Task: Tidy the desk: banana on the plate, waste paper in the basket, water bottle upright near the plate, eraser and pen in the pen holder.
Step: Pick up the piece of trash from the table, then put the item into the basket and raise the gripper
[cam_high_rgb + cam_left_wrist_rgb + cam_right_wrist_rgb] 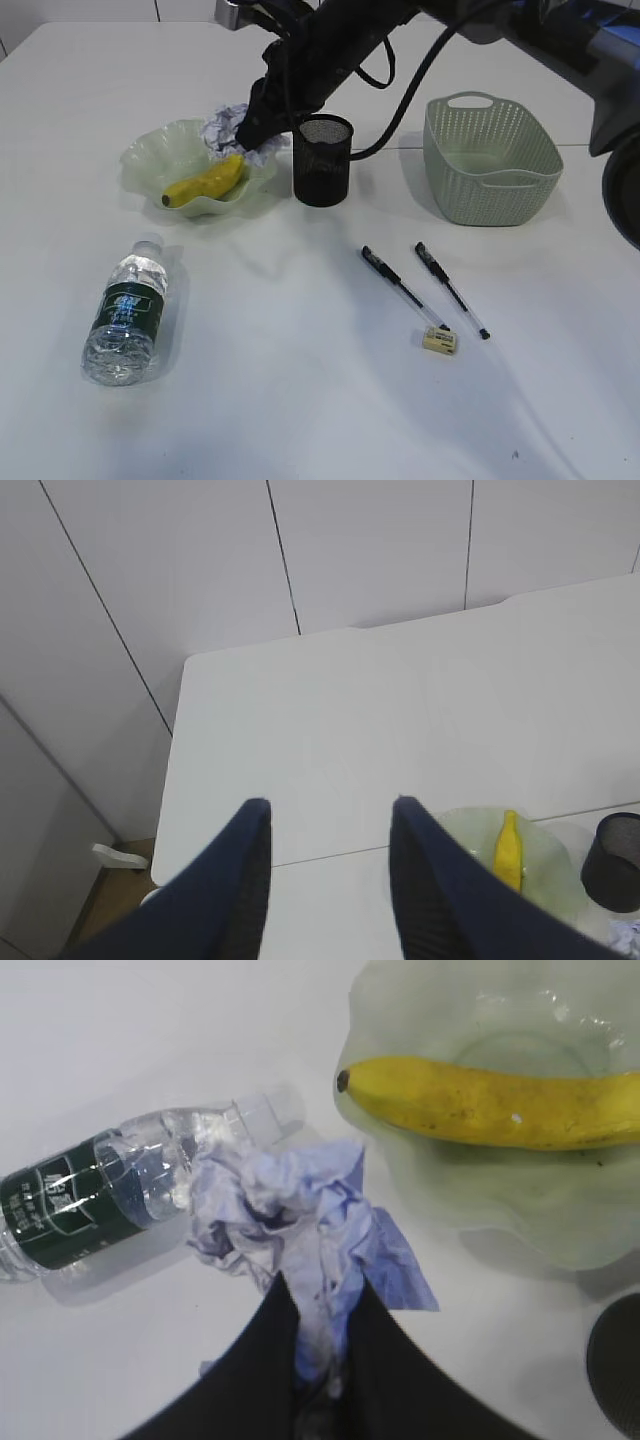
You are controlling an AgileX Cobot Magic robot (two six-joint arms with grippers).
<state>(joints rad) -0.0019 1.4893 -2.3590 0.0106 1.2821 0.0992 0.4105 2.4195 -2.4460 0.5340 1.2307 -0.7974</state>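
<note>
White tabletop (pixel 300 400) fills the scene, with pale wall panels (pixel 200 570) behind its far edge in the left wrist view.

Crumpled waste paper (pixel 285 1220) is pinched in the right gripper (pixel 322 1345), whose dark jaws are clamped tight on its lower folds; in the exterior view the paper (pixel 225 125) hangs over the back rim of the plate (pixel 145 155), held up off the table. Just below it the banana (pixel 205 183) lies across the plate, its dark tip toward the near left rim.

Right of the plate, almost touching its edge, stands the black mesh pen holder (pixel 323 160), upright. Farther right, well apart, sits the pale green basket (pixel 490 155).

Nearer the camera on the left, the water bottle (pixel 127 310) lies on its side, cap pointing toward the plate. On the right, two pens (pixel 402 288) lie side by side at a slant, and the eraser (pixel 440 340) rests at the near end of the left one, just beside its tip.

The left gripper (pixel 330 815) hovers high, facing the table's far edge, its two dark fingers (pixel 240 880) parted with nothing between them.
</note>
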